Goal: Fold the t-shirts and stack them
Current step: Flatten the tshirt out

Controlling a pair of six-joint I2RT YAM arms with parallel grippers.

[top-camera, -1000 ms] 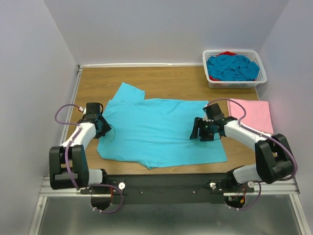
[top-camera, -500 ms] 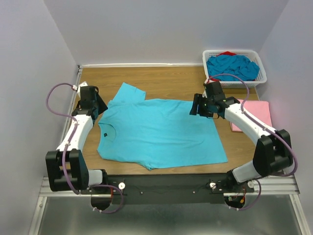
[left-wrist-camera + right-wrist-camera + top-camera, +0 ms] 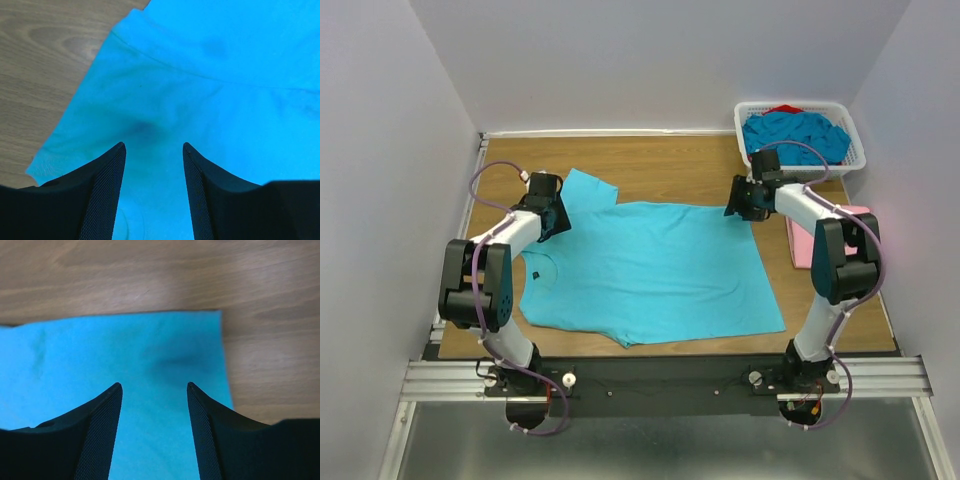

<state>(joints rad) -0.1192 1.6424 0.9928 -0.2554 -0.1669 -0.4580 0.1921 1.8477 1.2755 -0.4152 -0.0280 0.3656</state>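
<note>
While the turquoise t-shirt [image 3: 650,265] lies spread flat on the table [image 3: 660,165], collar toward the left side, the left fingers [image 3: 557,220] hang open and empty over its far shoulder by the sleeve, and the right fingers [image 3: 737,207] gape, equally empty, over the far hem corner. Should the right pair close slightly off that corner, it would likely nip bare wood or a thin edge that slips free; should the left pair gather sleeve rather than shoulder, the fold would probably come out skewed.
</note>
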